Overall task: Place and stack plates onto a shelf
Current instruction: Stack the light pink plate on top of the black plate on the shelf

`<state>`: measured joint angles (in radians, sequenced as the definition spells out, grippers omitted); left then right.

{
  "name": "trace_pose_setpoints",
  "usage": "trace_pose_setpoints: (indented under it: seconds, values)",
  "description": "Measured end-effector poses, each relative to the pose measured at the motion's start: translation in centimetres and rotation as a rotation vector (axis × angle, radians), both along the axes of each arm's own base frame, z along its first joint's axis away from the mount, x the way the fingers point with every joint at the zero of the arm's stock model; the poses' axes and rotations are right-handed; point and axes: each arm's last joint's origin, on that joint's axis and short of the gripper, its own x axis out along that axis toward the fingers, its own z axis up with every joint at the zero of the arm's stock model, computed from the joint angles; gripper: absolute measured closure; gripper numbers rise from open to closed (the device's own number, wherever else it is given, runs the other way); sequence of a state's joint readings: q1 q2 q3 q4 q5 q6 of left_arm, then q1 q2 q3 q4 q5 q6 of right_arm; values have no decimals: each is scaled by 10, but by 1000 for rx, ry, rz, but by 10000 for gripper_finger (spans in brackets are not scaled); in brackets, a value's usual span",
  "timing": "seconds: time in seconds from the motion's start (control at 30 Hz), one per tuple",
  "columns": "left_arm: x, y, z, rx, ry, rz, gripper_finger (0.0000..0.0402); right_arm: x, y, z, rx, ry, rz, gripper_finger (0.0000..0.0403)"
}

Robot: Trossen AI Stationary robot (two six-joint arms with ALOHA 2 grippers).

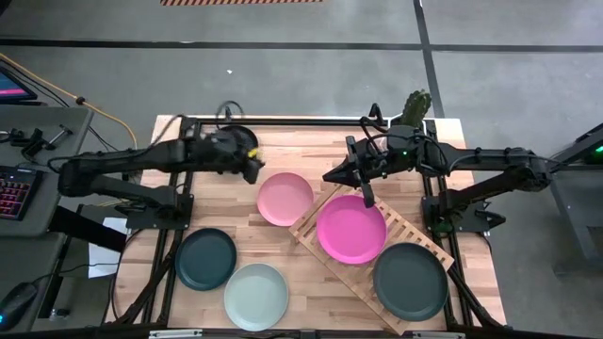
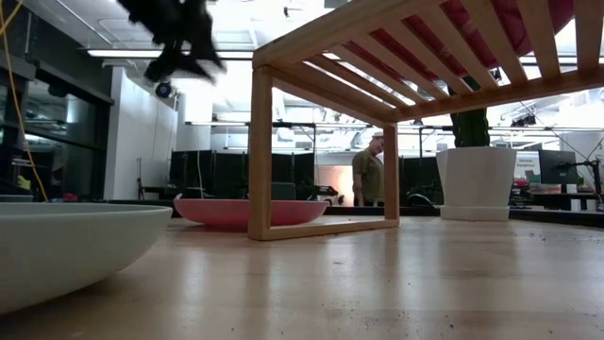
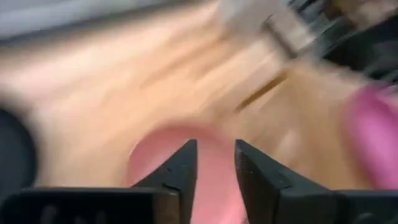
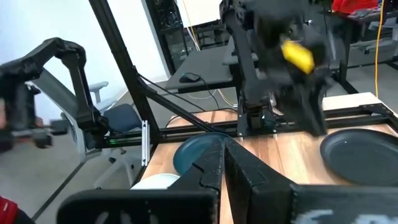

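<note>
The shelf (image 1: 407,233) of light wooden slats lies slantwise at the table's right. A magenta plate (image 1: 350,229) rests on it, and a dark grey plate (image 1: 411,281) covers its near right end. A light pink plate (image 1: 285,199), a dark teal plate (image 1: 205,258) and a pale mint plate (image 1: 256,296) lie on the tabletop. My left gripper (image 3: 215,152) is open in the air left of the pink plate, with nothing between its fingers. My right gripper (image 4: 222,155) is shut and empty, hovering over the magenta plate's far edge.
A potted cactus (image 1: 415,105) stands at the far edge behind my right arm. Another dark plate (image 4: 357,155) lies under my left arm at the far left. A person (image 2: 368,170) stands in the room beyond the table. Bare wood (image 1: 320,301) shows along the near edge.
</note>
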<state>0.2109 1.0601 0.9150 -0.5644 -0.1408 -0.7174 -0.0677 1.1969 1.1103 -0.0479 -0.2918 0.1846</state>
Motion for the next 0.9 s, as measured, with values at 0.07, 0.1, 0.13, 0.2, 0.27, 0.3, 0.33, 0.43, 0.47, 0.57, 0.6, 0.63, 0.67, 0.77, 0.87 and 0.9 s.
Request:
trace_pose_setpoints:
  seconds: [0.07, 0.1, 0.13, 0.2, 0.27, 0.3, 0.33, 0.43, 0.47, 0.57, 0.6, 0.63, 0.67, 0.77, 0.87, 0.9]
  values:
    - [1, 3, -18, -72, 147, 38, 275, 0, 0, 0, 4, 1, 0, 403]
    - [3, 3, -26, -98, 213, 53, 266, 0, 0, 0, 13, 3, -1, 403]
    - [5, 3, -34, -121, 274, 65, 258, 0, 0, 0, 19, 5, -2, 403]
    - [12, 2, -47, -147, 350, 74, 244, 0, 0, -1, 24, 12, -3, 403]
    - [20, 1, -58, -159, 395, 72, 234, 0, 0, -1, 25, 20, -3, 403]
    - [24, 1, -63, -164, 412, 74, 230, 0, 0, -2, 25, 22, -3, 403]
    - [28, 1, -68, -170, 423, 78, 227, 0, 0, -2, 25, 22, -3, 403]
    - [36, 1, -82, -200, 465, 112, 220, 0, 0, -2, 25, 24, -3, 403]
    - [38, 2, -85, -210, 473, 125, 219, 0, 0, -2, 28, 26, -3, 403]
    - [39, 2, -91, -234, 466, 145, 219, 0, 0, -2, 46, 34, -5, 403]
    - [39, 2, -93, -238, 438, 152, 219, 0, 0, -3, 46, 36, -6, 403]
    - [37, 2, -96, -248, 413, 160, 219, 0, 0, -3, 45, 36, -5, 403]
    - [34, 1, -99, -261, 392, 173, 219, 0, 0, -3, 45, 36, -5, 403]
    - [24, -1, -111, -303, 322, 230, 219, 0, 0, -3, 47, 42, -5, 403]
    - [17, -2, -122, -335, 281, 272, 220, 0, 0, -3, 44, 41, -5, 403]
    - [16, -2, -125, -339, 272, 277, 220, 0, 0, -3, 44, 41, -5, 403]
